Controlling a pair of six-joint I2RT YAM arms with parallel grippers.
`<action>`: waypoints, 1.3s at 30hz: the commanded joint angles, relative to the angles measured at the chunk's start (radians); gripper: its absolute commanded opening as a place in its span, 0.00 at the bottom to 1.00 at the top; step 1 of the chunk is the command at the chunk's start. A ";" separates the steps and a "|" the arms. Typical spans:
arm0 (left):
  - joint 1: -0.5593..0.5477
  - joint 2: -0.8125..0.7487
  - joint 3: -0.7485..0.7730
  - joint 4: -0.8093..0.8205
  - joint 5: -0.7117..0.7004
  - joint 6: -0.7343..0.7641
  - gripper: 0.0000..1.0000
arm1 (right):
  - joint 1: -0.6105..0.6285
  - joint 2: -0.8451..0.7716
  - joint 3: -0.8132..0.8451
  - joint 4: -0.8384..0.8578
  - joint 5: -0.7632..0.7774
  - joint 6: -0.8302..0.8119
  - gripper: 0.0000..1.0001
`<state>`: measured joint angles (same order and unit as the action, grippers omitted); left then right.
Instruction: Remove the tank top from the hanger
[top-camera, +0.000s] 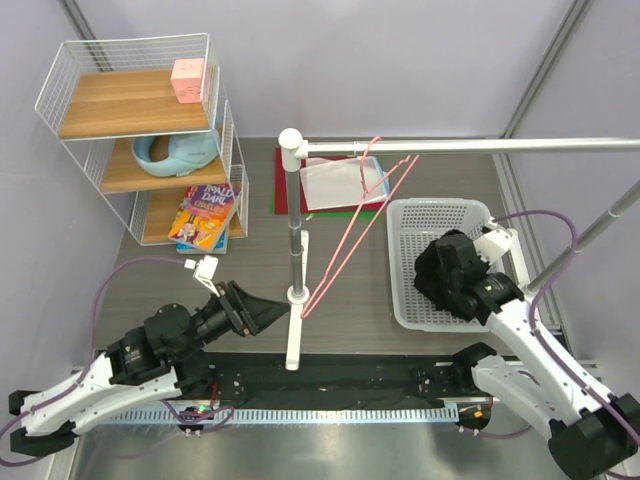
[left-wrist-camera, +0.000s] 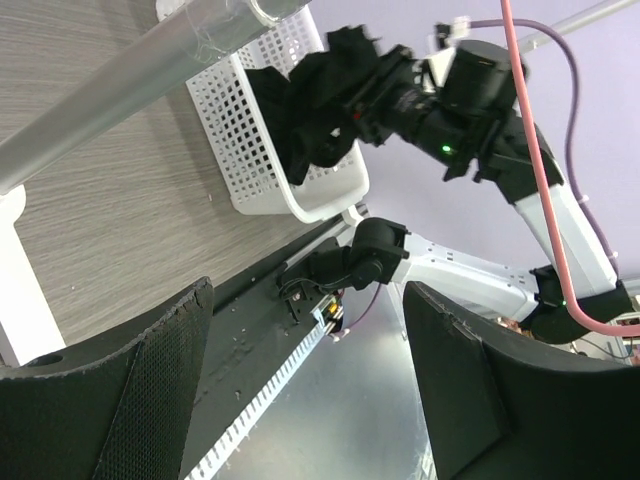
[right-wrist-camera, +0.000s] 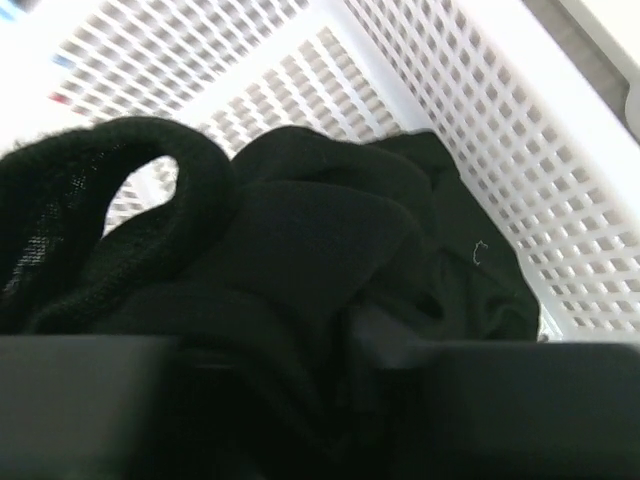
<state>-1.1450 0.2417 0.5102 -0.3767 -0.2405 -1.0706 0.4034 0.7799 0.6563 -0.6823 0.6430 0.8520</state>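
Observation:
The black tank top (top-camera: 432, 285) is bunched in my right gripper (top-camera: 445, 268) inside the white basket (top-camera: 400, 270), off the hanger. In the right wrist view the fabric (right-wrist-camera: 300, 240) fills the space between the fingers of my right gripper (right-wrist-camera: 300, 350), in front of the basket wall (right-wrist-camera: 500, 130). The pink hanger (top-camera: 350, 230) hangs bare from the rail, tilted down to the left. My left gripper (top-camera: 278, 311) is open and empty beside the pole base. In the left wrist view my left gripper (left-wrist-camera: 308, 292) faces the tank top (left-wrist-camera: 310, 110), the basket (left-wrist-camera: 240, 150) and the hanger wire (left-wrist-camera: 535, 170).
A white rail (top-camera: 470, 146) on a white pole (top-camera: 293, 230) crosses the table. A wire shelf (top-camera: 140, 130) at the back left holds a pink cube (top-camera: 188, 80), a teal object (top-camera: 180, 150) and books (top-camera: 205, 215). A red-and-white mat (top-camera: 340, 185) lies behind the pole.

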 joint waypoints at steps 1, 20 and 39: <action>0.001 -0.030 -0.013 -0.011 -0.023 -0.018 0.77 | -0.002 0.093 0.008 0.024 0.066 0.042 0.45; 0.001 -0.139 -0.082 -0.068 -0.043 -0.049 0.77 | 0.000 -0.073 0.114 0.140 -0.613 -0.244 1.00; 0.001 -0.277 -0.260 0.164 0.136 -0.026 0.82 | 0.000 -0.763 -0.590 0.967 -1.054 0.238 1.00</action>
<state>-1.1450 0.0090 0.3080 -0.3988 -0.2073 -1.1236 0.4034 0.0956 0.1207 0.1448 -0.4446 0.9699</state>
